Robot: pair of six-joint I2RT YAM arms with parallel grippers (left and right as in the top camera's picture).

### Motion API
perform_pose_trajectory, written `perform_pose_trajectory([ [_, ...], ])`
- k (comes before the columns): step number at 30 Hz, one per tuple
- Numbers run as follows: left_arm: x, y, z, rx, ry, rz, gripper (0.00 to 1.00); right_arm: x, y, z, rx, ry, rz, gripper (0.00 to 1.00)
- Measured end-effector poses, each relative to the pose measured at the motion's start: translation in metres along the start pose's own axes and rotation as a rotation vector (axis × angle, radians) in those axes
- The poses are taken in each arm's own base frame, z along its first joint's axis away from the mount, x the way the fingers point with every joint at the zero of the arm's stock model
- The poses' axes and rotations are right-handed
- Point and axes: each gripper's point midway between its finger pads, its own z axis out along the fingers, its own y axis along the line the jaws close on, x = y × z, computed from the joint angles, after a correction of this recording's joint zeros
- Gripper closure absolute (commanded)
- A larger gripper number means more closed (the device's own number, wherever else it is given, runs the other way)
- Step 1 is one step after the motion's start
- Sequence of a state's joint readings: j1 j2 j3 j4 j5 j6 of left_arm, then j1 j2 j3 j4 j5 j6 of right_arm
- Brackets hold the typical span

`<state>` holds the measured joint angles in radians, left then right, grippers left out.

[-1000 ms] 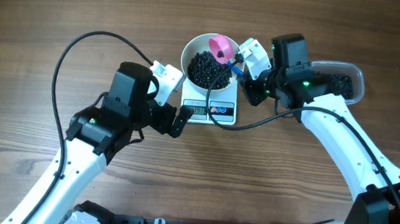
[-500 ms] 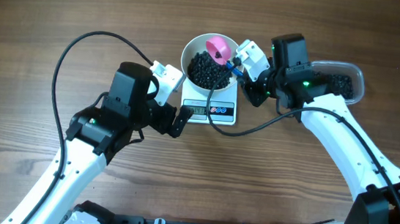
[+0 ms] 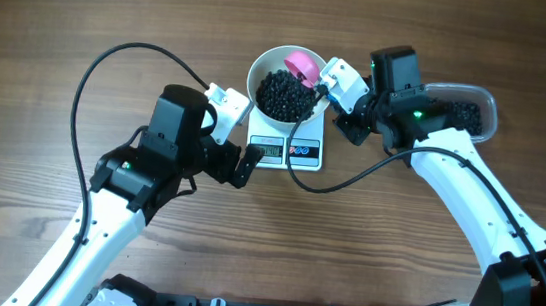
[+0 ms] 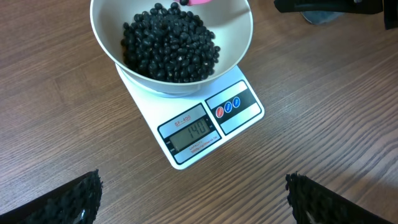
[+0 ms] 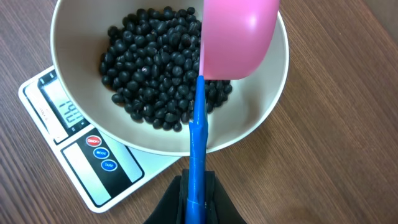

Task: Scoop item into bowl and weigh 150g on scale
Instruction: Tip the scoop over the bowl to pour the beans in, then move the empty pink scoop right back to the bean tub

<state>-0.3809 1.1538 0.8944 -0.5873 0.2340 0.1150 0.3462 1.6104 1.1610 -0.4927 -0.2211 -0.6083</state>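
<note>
The white bowl (image 3: pixel 253 79) stands on the scale (image 3: pixel 303 158) and holds a heap of the item, black beans (image 3: pixel 283 96). My right gripper (image 3: pixel 337 95) is shut on the blue handle (image 5: pixel 198 143) of a pink scoop (image 5: pixel 239 34). The scoop's cup hangs over the bowl's far right rim (image 5: pixel 273 81) above the beans (image 5: pixel 149 62). My left gripper (image 3: pixel 242 140) is open and holds nothing, just left of the scale over bare wood (image 4: pixel 193 193). The display (image 4: pixel 194 132) seems to read 140.
A clear plastic tub (image 3: pixel 486 105) with more black beans lies at the right, behind my right arm. Black cables loop across the wooden table at the left and in front of the scale.
The pink scoop has tilted but hardly shifted. My left arm has not moved.
</note>
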Motion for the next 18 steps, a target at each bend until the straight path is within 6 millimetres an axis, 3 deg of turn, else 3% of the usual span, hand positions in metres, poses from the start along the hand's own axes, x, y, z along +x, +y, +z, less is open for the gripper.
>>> perform_pose_trajectory([
  [9, 0.000, 0.000, 0.000, 0.000, 0.000, 0.000, 0.00, -0.005, -0.001, 0.001, 0.015, -0.013, -0.011, 0.96],
  [18, 0.000, 0.000, 0.000, 0.000, 0.000, 0.000, 0.00, -0.018, 0.022, 0.005, -0.020, -0.025, -0.043, 0.96],
])
